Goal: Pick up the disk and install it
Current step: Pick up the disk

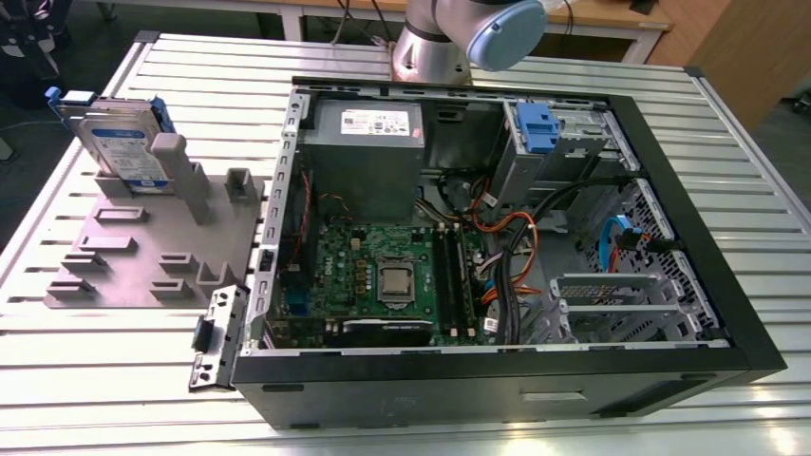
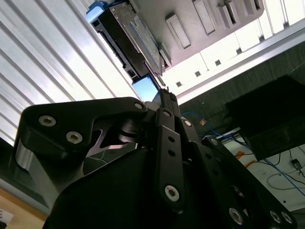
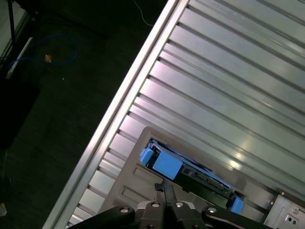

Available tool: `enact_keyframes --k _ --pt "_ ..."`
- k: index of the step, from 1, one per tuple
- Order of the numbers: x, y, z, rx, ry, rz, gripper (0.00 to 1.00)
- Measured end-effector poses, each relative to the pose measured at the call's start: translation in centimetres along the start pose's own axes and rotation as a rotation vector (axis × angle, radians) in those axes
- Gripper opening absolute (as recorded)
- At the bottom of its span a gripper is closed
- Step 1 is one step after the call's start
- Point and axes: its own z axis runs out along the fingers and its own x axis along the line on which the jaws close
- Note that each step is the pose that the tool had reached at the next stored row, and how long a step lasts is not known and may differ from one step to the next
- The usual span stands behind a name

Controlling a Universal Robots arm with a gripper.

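1. The pincer (image 3: 162,187) hangs with its tips drawn together on nothing, poised above the blue-framed top edge of the disk (image 3: 190,174) in the first wrist view. As far as one can judge, it is near the disk but not touching it.
2. On the exterior view's left, the disk (image 1: 121,142) stands upright in a slot of the grey holder (image 1: 140,256). The holder lies on the slatted metal table (image 1: 114,370), outside the machine. The pick-up has therefore not been made.
3. Towards the middle, the computer case (image 1: 507,380) lies open on its side next to the holder. Its grey power supply (image 1: 367,128) sits at the far end and the green motherboard (image 1: 380,275) is exposed below it.
4. Above the case's far wall stands the lower part of the robot arm (image 1: 469,33).
5. On the exterior view's right, a small blue latch (image 1: 537,128) marks the drive bays in the case's far corner, and loose cables trail beneath it. No drive from the holder sits inside the case, so the installing is undone as well.
6. Both halves of the job look to be left: lifting the disk out of its slot and seating it in the case.
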Motion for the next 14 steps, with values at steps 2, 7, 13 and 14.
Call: enact_keyframes --k 2,7,13,14 --pt "0.00 0.00 0.00 0.0000 0.0002 -0.005 0.11" --pt "0.00 0.00 0.00 0.0000 0.0006 -0.016 0.11" --pt "0.00 0.00 0.00 -0.0001 0.0013 -0.029 0.11" --pt "0.00 0.00 0.00 0.0000 0.0014 -0.031 0.11"
